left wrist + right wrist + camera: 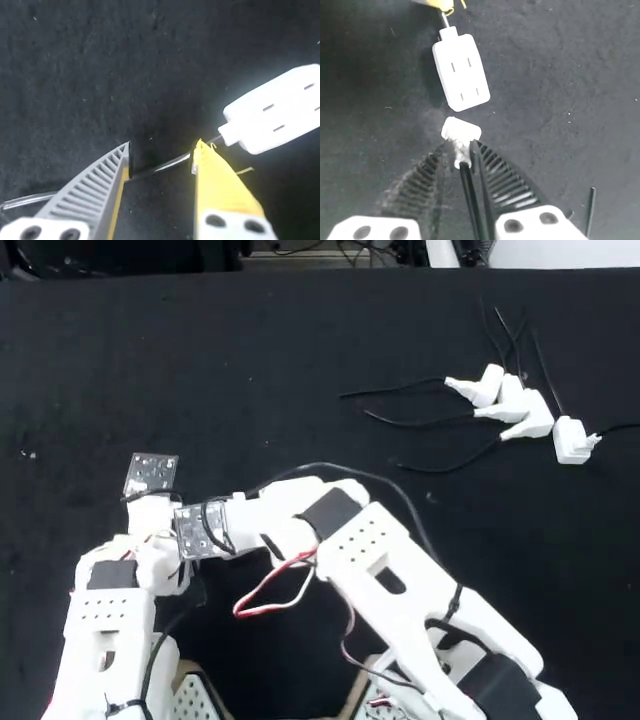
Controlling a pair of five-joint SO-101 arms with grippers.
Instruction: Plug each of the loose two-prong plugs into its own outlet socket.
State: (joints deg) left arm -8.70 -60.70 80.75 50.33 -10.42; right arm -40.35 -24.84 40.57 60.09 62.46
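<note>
1. The right gripper (457, 147) has its fingers (495, 170) shut tight on a white two-prong plug (461, 131). The plug's black cord (470, 195) runs back between them.
2. The plug is just in front of the white outlet block (460, 75), but not in it yet.
3. The left gripper (162, 155) has its fingers wide, with the block's thin cord (160, 167) running crosswise under both.
4. I think this plug is about to go in. Next, line it up with two slots and push straight.
5. More loose plugs (505, 400) wait at 2 o'clock on the worktop (300, 360).
</note>
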